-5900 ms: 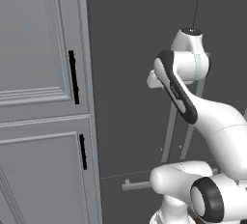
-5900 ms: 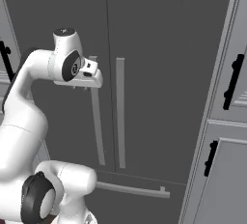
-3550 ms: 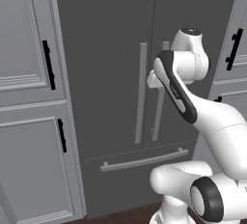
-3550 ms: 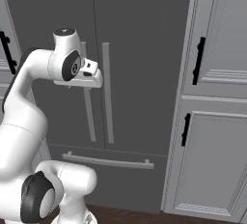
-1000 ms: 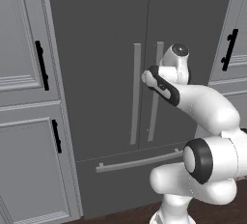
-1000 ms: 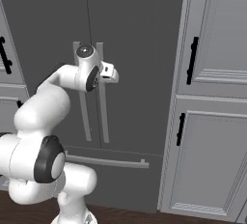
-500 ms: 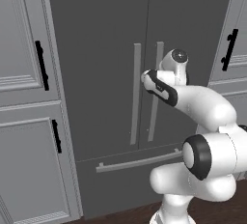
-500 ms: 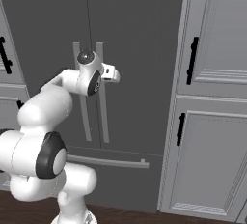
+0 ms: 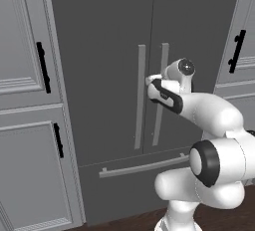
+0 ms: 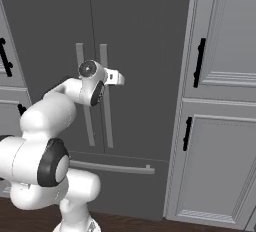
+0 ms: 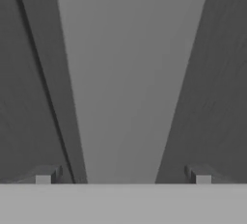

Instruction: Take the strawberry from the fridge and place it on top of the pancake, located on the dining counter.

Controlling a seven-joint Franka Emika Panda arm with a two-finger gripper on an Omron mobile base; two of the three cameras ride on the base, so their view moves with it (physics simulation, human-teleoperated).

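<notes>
1. Since a second ago the arm has been stretched further forward, so that the gripper (image 9: pixel 151 80) is now brought right up to the fridge (image 9: pixel 99 36), whose doors are shut.
2. The jaws are spread wide with nothing held; in the hand view a pale bar handle (image 11: pixel 130 73) fills the gap between the two fingertips (image 11: pixel 43 178).
3. The relation that matters: the right door's handle (image 9: pixel 159 95) lies straight ahead of the jaws, its long axis upright, and the jaws seem to straddle it across its width (contact cannot be told).
4. The strawberry is judged to be behind the closed doors; the pancake and the dining tabletop lie elsewhere.
5. The hand view gives the centring of the handle between the jaws; the base views give what it lacks, namely the height along the handle, the second handle (image 10: pixel 85 96) just beside it, and the neighbouring cabinets (image 10: pixel 220 126).
</notes>
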